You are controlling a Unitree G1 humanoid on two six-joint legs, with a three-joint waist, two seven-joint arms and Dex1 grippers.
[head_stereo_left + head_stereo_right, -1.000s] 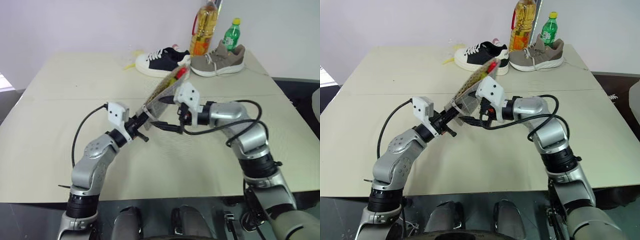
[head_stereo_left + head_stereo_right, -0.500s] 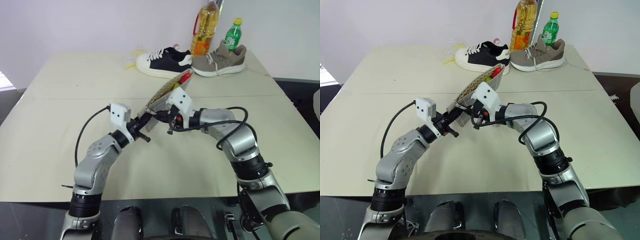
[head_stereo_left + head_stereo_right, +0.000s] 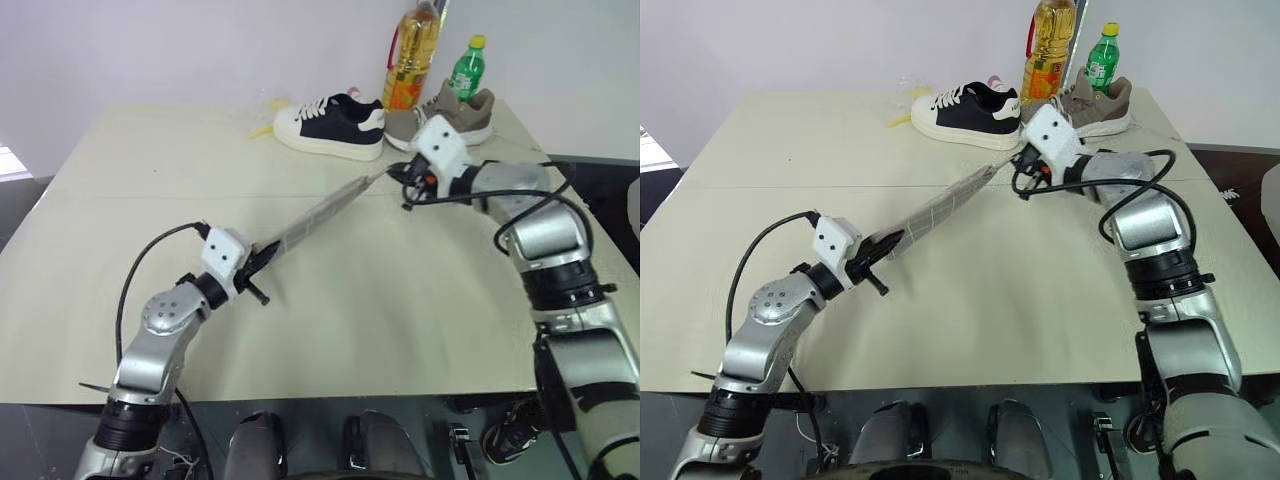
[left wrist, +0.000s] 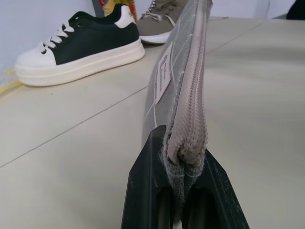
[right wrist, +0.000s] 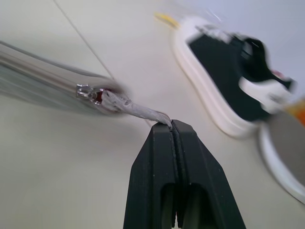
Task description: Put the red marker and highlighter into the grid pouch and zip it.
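Note:
The grid pouch (image 3: 315,215) hangs stretched in a thin, flat line above the table, between my two grippers. Its near end is pinched by my left gripper (image 3: 258,260), which is shut on it; the left wrist view shows the zipper edge (image 4: 188,95) and white label (image 4: 164,71) running away from the black fingers (image 4: 143,191). At the far end my right gripper (image 3: 1020,168) is shut on the zipper pull tab (image 5: 138,112), with the slider (image 5: 88,91) just beyond it. The red marker and the highlighter are hidden.
At the back of the beige table (image 3: 400,320) lie a black-and-white sneaker (image 3: 325,125) and a grey sneaker (image 3: 455,115), with an oil bottle (image 3: 412,60) and a green bottle (image 3: 465,68) behind them. A small yellow scrap (image 3: 260,131) lies beside the sneaker.
The right gripper shut and swept right and away along the pouch's mouth. The gaping pouch, with red and yellow showing inside, is now drawn flat. The left gripper moved left and lower.

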